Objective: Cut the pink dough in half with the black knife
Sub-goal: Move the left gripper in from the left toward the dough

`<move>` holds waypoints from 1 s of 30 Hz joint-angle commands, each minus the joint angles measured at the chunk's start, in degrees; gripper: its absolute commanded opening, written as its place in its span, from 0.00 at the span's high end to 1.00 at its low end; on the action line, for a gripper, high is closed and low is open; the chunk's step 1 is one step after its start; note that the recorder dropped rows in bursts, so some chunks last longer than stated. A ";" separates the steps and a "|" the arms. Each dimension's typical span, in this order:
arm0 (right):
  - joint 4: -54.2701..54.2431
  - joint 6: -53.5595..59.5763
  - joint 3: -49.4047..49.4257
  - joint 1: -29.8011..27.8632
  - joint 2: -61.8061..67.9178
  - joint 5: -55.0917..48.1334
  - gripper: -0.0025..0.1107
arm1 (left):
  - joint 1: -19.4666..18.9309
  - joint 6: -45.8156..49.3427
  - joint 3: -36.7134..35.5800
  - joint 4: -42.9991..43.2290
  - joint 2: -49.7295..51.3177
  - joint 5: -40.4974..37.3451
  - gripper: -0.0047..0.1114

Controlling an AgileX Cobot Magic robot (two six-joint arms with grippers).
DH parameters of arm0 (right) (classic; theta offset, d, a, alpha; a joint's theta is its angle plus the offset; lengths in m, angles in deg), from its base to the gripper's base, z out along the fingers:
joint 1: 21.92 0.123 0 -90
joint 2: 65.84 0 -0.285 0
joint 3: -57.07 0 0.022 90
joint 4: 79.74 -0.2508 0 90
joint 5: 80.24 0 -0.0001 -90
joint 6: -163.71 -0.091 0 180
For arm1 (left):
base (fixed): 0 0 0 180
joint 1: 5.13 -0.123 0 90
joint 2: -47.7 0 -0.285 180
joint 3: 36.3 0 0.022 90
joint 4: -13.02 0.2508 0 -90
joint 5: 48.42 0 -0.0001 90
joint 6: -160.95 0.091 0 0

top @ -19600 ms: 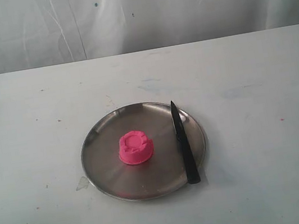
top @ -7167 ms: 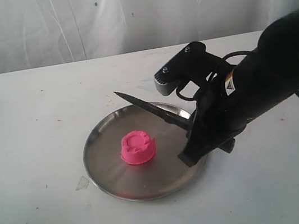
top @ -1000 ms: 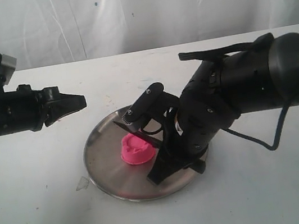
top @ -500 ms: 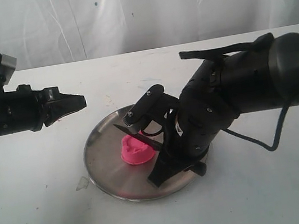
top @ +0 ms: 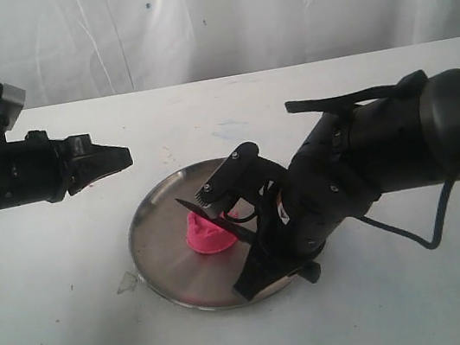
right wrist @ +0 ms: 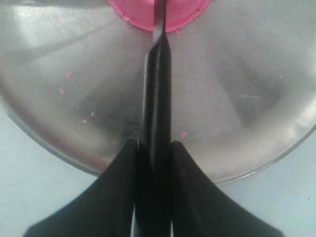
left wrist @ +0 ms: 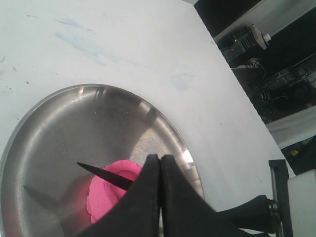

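Right jaws clamped on black knife point(right wrist: 157, 123) handle. Blade runs ahead of jaws into middle of pink dough point(top: 204, 238) on steel plate point(top: 161, 262). Cut judged begun, unfinished: no two halves visible. Left jaws pressed together, empty, hovering apart from dough, above desk point(top: 61, 322).

Right hand point(top: 274, 273) tilts down, clamped tight; left hand point(top: 125, 157) hovers level, closed.

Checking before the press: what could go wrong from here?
1. Nothing steadies the plate: the left gripper hovers shut, apart from it, so a downward press might slide it.
2. The black knife, clamped in the right gripper, lies across the pink dough; pink crumbs on the plate hint that the soft dough may stick and lift with the knife.
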 commanded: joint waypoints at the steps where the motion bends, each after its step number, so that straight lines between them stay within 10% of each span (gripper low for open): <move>1: 0.05 0.40 0.19 -0.14 -0.17 1.24 0.98 | 0.22 0.39 0.23 -1.34 0.14 -0.61 0.96; 13: 0.05 -0.68 0.19 -0.14 -0.17 2.72 0.98 | 7.10 1.46 0.49 -1.34 0.14 7.07 0.96; 30: 0.05 -1.06 0.19 -0.14 -0.17 1.78 0.98 | 7.11 1.85 2.61 -1.34 7.12 2.26 0.96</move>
